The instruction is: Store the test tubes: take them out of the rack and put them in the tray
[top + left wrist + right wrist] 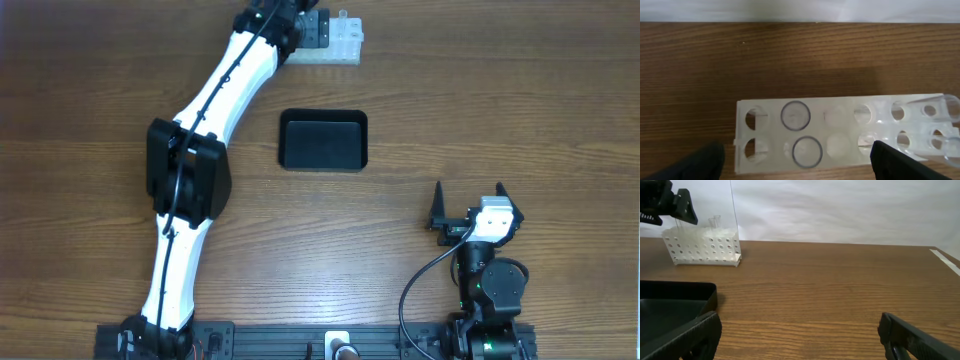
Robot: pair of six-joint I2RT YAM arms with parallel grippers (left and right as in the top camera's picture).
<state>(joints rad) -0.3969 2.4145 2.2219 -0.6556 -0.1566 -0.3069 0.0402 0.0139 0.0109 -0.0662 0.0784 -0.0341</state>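
Note:
A clear plastic rack (335, 45) stands at the far edge of the table, also seen as rack (702, 247) and from straight above as rack (840, 130). Two clear test tubes (795, 114) (807, 151) stand upright in neighbouring holes. Two more tubes stand at the rack's other end. My left gripper (310, 28) hovers over the rack, open, its fingers (695, 164) wide apart with nothing between them. The black tray (323, 140) lies empty mid-table. My right gripper (470, 205) sits low near its base, open and holding nothing.
Bare wooden tabletop surrounds the tray (670, 305) and lies between it and the rack. A white wall rises just behind the table's far edge (800, 21). The left arm (215, 110) stretches diagonally across the left half.

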